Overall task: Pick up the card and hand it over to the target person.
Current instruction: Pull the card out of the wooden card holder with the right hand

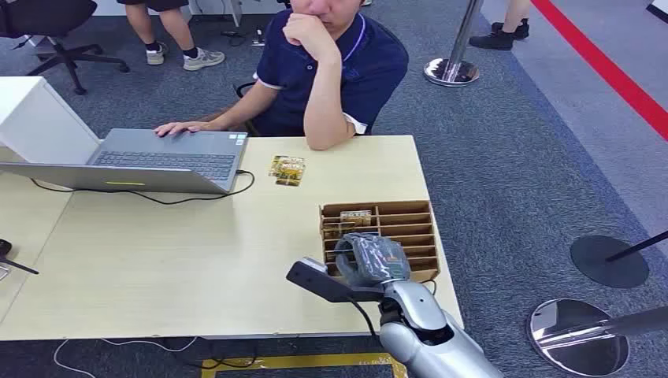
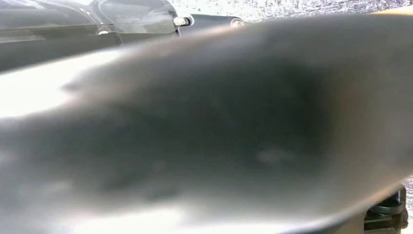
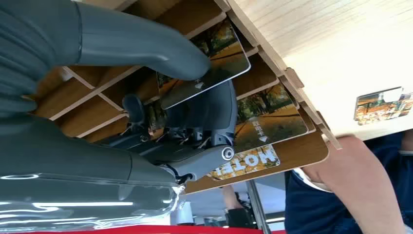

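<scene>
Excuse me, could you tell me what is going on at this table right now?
The robot's right hand is down in the wooden card organizer at the table's near right edge, pinching a card between thumb and fingers; the card is not yet out of its slot. More cards sit in neighbouring slots, and a small stack of cards lies on the table. A seated person across the table rests one hand on a laptop.

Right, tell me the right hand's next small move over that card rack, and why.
Probably lift straight up out of the wooden rack. In the right wrist view, the right hand seems to pinch a card between thumb and fingers, with the card tilted out of its slot and other cards seated beside it. The seated person waits across the table.
</scene>
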Robot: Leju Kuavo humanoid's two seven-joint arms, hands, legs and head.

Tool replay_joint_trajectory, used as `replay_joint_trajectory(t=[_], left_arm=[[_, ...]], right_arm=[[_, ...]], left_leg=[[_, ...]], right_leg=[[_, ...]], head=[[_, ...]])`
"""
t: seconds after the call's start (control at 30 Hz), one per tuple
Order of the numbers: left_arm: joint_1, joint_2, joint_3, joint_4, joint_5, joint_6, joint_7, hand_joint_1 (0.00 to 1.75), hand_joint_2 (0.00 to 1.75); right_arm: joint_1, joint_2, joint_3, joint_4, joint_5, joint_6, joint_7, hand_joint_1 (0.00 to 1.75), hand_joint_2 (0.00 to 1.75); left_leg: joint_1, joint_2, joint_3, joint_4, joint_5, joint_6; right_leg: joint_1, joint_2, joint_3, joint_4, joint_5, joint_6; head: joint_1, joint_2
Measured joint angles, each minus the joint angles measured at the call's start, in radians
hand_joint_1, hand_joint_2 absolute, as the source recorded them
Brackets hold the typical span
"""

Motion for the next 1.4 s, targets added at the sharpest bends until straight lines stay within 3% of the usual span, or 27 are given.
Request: replay_joint_trajectory(t=[0.2, 0.87, 1.4], left_arm=[[0.000, 0.000, 0.000, 0.000, 0.000, 0.000, 0.000, 0.00, 0.00], [0.000, 0.009, 0.000, 0.000, -0.017, -0.018, -0.035, 0.00, 0.00], [0.002, 0.002, 0.005, 0.001, -0.011, -0.008, -0.032, 0.00, 0.00]], right_arm=[[0.001, 0.001, 0.001, -0.001, 0.000, 0.000, 0.000, 1.55, 1.75], [0.003, -0.001, -0.007, -0.032, -0.003, 0.003, 0.003, 1.55, 1.75], [0.044, -0.053, -0.039, -0.305, -0.014, -0.031, -0.023, 1.55, 1.75]], left_leg=[[0.000, 0.000, 0.000, 0.000, 0.000, -0.001], [0.002, 0.000, 0.000, 0.000, -0.001, -0.001], [0.001, -0.002, -0.001, 0.000, -0.001, -0.002]], right_leg=[[0.000, 0.000, 0.000, 0.000, 0.000, 0.000], [0.002, 0.000, 0.000, 0.000, -0.001, -0.001], [0.001, -0.001, 0.000, 0.001, -0.002, -0.001]], head=[[0.000, 0.000], [0.000, 0.000], [0.000, 0.000]])
